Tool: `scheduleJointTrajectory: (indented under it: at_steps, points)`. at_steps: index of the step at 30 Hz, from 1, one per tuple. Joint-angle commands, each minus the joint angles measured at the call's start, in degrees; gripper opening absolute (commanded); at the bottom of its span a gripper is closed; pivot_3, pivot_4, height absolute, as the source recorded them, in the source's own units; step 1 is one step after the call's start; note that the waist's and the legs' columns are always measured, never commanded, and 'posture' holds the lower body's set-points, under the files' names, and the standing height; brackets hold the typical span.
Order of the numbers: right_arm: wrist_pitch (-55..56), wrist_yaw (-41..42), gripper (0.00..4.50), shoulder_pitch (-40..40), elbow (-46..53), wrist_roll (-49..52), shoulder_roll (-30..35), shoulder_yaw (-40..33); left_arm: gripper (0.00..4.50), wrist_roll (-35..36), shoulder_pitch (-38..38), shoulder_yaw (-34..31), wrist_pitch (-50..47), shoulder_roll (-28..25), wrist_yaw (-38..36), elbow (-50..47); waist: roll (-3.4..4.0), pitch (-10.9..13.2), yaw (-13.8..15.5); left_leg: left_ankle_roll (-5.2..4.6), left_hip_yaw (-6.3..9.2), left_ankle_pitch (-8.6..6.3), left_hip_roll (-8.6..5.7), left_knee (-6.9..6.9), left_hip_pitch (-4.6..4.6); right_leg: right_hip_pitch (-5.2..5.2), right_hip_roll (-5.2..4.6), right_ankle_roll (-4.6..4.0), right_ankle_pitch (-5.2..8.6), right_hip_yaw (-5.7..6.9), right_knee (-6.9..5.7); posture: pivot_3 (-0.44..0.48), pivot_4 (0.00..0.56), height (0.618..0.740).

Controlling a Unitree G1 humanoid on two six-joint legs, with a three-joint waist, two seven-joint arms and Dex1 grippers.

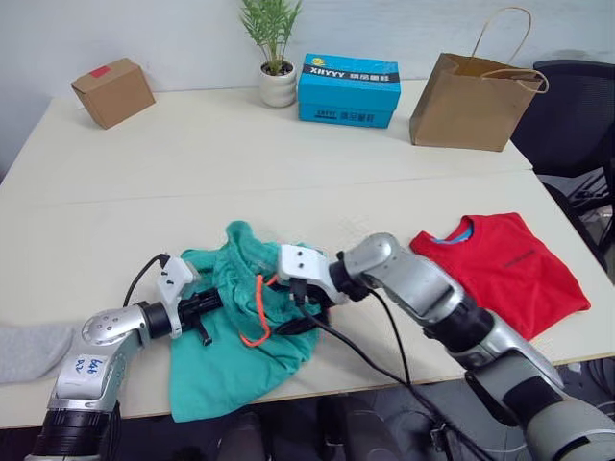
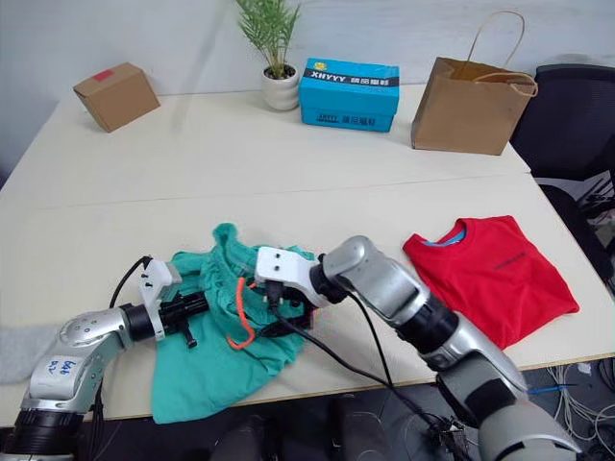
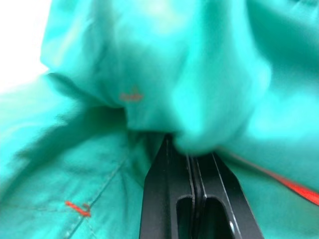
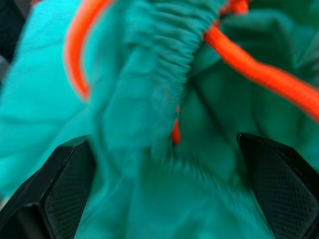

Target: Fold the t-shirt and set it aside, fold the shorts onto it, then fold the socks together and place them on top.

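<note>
A grey sock (image 1: 29, 351) lies at the 9 o'clock edge of the table (image 1: 240, 154). The left gripper (image 1: 213, 305) is clamped tight on a fold of the crumpled teal shorts (image 1: 226, 370), at 7 o'clock on the near edge. The right gripper (image 1: 306, 300) stands wide, its fingers (image 4: 60, 179) either side of the gathered waistband with the orange drawstring (image 1: 258, 312). The folded red t-shirt (image 1: 504, 269) rests at 4 o'clock.
</note>
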State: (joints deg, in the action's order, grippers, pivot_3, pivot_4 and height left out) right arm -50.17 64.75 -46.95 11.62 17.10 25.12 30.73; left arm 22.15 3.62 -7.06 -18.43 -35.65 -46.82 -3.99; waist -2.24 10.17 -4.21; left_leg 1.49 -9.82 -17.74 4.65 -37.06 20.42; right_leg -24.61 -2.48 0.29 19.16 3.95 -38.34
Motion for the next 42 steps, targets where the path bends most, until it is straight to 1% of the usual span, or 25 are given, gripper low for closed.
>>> scheduleJointTrajectory:
  at_steps: [1, 3, 6, 8, 10, 13, 14, 17, 19, 20, 23, 25, 26, 28, 29, 30, 31, 33, 35, 38, 41, 42]
  points:
    - [-4.3, 4.2, 4.46, 3.0, 6.6, 10.9, 2.0, -9.4, 0.00, -0.7, -1.9, -1.0, 0.6, 0.2, 0.6, 1.3, 0.00, 0.0, 0.0, 0.00, 0.04, 0.00, 0.02, 0.00, -0.01, 0.02, 0.01, 0.00, 0.00, 0.04, -0.01, 0.000, 0.150, 0.740]
    - [0.1, 7.2, 4.46, 5.6, 8.0, 13.0, 4.0, -11.9, 0.00, -0.4, -2.2, -2.0, 1.2, 0.0, 0.6, 1.7, 0.00, 0.0, 0.1, -0.07, 0.10, -0.04, 0.02, 0.02, -0.01, 0.07, 0.01, 0.00, 0.00, 0.10, 0.02, 0.000, 0.150, 0.740]
    - [-0.9, 6.3, 4.46, 7.8, 8.6, 16.9, 4.6, -16.7, 0.00, 1.3, -3.4, -4.3, 2.1, -0.7, -1.0, 0.8, 0.00, 0.0, -0.2, -0.25, 0.09, -0.14, 0.02, 0.01, -0.01, 0.09, 0.01, 0.00, 0.00, 0.10, 0.07, 0.000, 0.150, 0.740]
    - [0.6, 5.8, 4.46, 9.6, 7.7, 16.6, 6.7, -18.7, 0.00, 5.1, -4.6, -7.4, 1.1, -1.4, -3.0, -2.0, 0.00, 0.0, -0.4, -0.23, 0.10, -0.13, 0.02, 0.02, -0.01, 0.07, 0.01, 0.00, 0.00, 0.11, 0.04, 0.000, 0.150, 0.740]
    - [3.4, 3.8, 4.46, 12.3, 5.8, 15.4, 8.0, -21.4, 0.00, 9.5, -5.5, -11.7, -0.9, -2.5, -4.1, -4.5, -0.01, 0.0, -0.2, -0.22, 0.12, -0.12, 0.03, 0.07, 0.01, 0.06, 0.01, 0.00, 0.00, 0.13, 0.10, 0.000, 0.150, 0.740]
    - [11.3, 1.8, 4.46, 17.8, 3.3, 12.8, 9.2, -25.2, 0.00, 14.0, -6.6, -17.8, -4.8, -6.3, -5.4, -7.2, -0.03, 0.0, 0.1, -0.19, 0.17, -0.10, 0.03, 0.04, 0.12, 0.06, 0.01, 0.00, 0.00, 0.18, 0.25, 0.000, 0.150, 0.740]
    - [14.3, 1.4, 4.46, 20.1, 3.1, 12.5, 8.9, -26.8, 0.00, 16.2, -6.9, -19.7, -7.4, -8.3, -6.3, -8.8, -0.02, 0.0, 0.3, -0.17, 0.17, -0.10, 0.02, 0.03, 0.13, 0.07, 0.01, 0.00, 0.00, 0.19, 0.27, 0.000, 0.150, 0.740]
    - [20.9, 1.5, 4.46, 25.9, 4.2, 12.6, 8.4, -29.9, 0.00, 23.0, -4.6, -22.6, -14.3, -12.8, -7.1, -12.7, 0.00, 0.0, 0.9, -0.01, 0.15, -0.02, 0.00, 0.05, 0.16, 0.07, 0.01, 0.02, 0.00, 0.17, 0.34, 0.000, 0.150, 0.740]
    - [24.5, 1.3, 4.08, 29.2, 5.3, 12.5, 8.2, -31.1, 0.00, 26.2, 0.7, -20.3, -17.3, -14.1, -6.7, -14.5, -0.01, 0.0, 1.4, 0.00, 0.16, -0.02, 0.00, 0.06, 0.17, 0.08, 0.02, 0.03, 0.00, 0.18, 0.38, 0.000, 0.150, 0.740]
    - [25.4, 1.0, 3.86, 30.4, 5.7, 12.7, 8.2, -31.6, 0.00, 26.8, 4.0, -17.8, -18.3, -14.2, -6.7, -15.0, 0.04, 0.1, 1.7, 0.00, 0.18, -0.02, 0.00, 0.05, 0.20, 0.07, 0.03, 0.05, -0.01, 0.19, 0.39, 0.000, 0.150, 0.740]
    - [26.4, -0.9, 2.87, 32.4, 6.1, 12.7, 8.4, -32.4, 0.00, 24.0, 15.9, -6.9, -19.8, -12.4, -7.3, -14.3, 0.07, 0.1, 2.6, -0.03, 0.15, 0.01, -0.09, -0.01, 0.18, 0.13, 0.03, 0.21, -0.11, 0.09, 0.38, 0.000, 0.150, 0.740]
    - [27.5, -2.2, 2.19, 33.0, 6.0, 12.0, 8.6, -32.9, 0.00, 21.4, 24.1, 0.4, -20.3, -9.6, -8.0, -12.2, 0.06, 0.1, 2.8, -0.10, 0.15, 0.09, -0.18, -0.06, 0.18, 0.17, 0.03, 0.30, -0.19, 0.03, 0.39, 0.000, 0.150, 0.740]
    - [28.1, -2.7, 1.83, 33.2, 5.9, 11.9, 8.9, -33.5, 0.00, 19.4, 28.4, 4.4, -20.5, -7.7, -8.3, -10.6, 0.06, 0.1, 2.8, -0.12, 0.11, 0.11, -0.20, -0.05, 0.18, 0.17, 0.03, 0.35, -0.24, -0.06, 0.41, 0.000, 0.150, 0.740]
    - [28.9, -3.7, 1.18, 33.4, 5.8, 11.8, 9.3, -34.5, 0.00, 14.3, 34.0, 11.7, -19.4, -6.2, -10.8, -7.7, 0.05, 0.1, 2.7, -0.16, 0.03, 0.12, -0.26, -0.09, 0.17, 0.17, 0.06, 0.41, -0.28, -0.16, 0.39, 0.000, 0.150, 0.740]
    - [29.2, -4.1, 0.73, 33.5, 5.8, 11.8, 9.6, -35.1, 0.00, 10.5, 36.4, 16.2, -19.0, -6.4, -12.3, -6.4, 0.06, 0.1, 2.6, -0.16, 0.02, 0.13, -0.27, -0.09, 0.19, 0.15, 0.08, 0.42, -0.28, -0.19, 0.40, 0.000, 0.150, 0.740]
    - [29.6, -4.3, 0.47, 33.6, 5.8, 11.7, 10.0, -35.5, 0.00, 7.0, 38.0, 20.1, -17.7, -7.4, -15.0, -5.6, 0.07, 0.1, 2.4, -0.15, -0.09, 0.14, -0.25, -0.08, 0.15, 0.12, 0.12, 0.42, -0.28, -0.28, 0.38, 0.000, 0.150, 0.740]
    - [29.8, -4.8, 0.09, 33.8, 6.0, 11.6, 10.1, -35.8, 0.00, 3.1, 39.6, 23.9, -16.4, -8.1, -16.5, -3.9, 0.10, 0.1, 2.2, -0.11, -0.17, 0.16, -0.23, -0.05, 0.14, 0.08, 0.17, 0.42, -0.27, -0.32, 0.40, 0.000, 0.150, 0.740]
    - [29.9, -5.5, 0.04, 34.1, 6.4, 11.7, 10.1, -36.0, 0.00, -1.5, 41.4, 27.4, -14.3, -8.2, -17.6, -1.3, 0.11, 0.1, 2.0, 0.00, -0.16, 0.13, -0.16, 0.01, 0.06, 0.00, 0.34, 0.35, -0.22, -0.49, 0.38, 0.000, 0.150, 0.740]
    - [29.7, -6.3, 0.04, 34.4, 6.9, 12.1, 9.9, -35.9, 0.00, -3.7, 41.9, 28.0, -14.0, -7.6, -16.7, 0.5, 0.12, 0.1, 2.1, 0.12, -0.14, 0.11, 0.00, -0.01, 0.05, -0.07, 0.60, 0.26, -0.17, -0.65, 0.37, 0.000, 0.150, 0.740]
    - [28.0, -7.9, 0.04, 34.8, 8.3, 14.1, 9.0, -36.1, 0.00, -5.3, 41.0, 27.7, -14.5, -9.0, -18.3, 0.3, 0.11, 0.2, 2.1, 0.27, -0.13, 0.15, 0.16, -0.02, 0.06, -0.17, 0.82, 0.19, -0.14, -0.82, 0.31, 0.000, 0.150, 0.740]
    - [26.8, -8.2, 0.04, 35.2, 9.9, 15.3, 9.2, -35.7, 0.00, -2.3, 37.4, 23.2, -17.1, -13.3, -21.4, -2.1, 0.13, 0.2, 1.8, 0.31, -0.13, 0.14, 0.19, -0.02, -0.01, -0.18, 0.87, 0.17, -0.13, -0.95, 0.22, 0.000, 0.150, 0.740]
    - [26.6, -7.9, 0.04, 35.5, 10.1, 15.3, 9.6, -35.3, 0.00, 0.2, 34.8, 19.1, -18.9, -15.1, -21.6, -2.5, 0.13, 0.2, 1.7, 0.34, -0.12, 0.12, 0.18, -0.01, -0.07, -0.16, 0.89, 0.17, -0.12, -1.05, 0.17, 0.000, 0.150, 0.740]
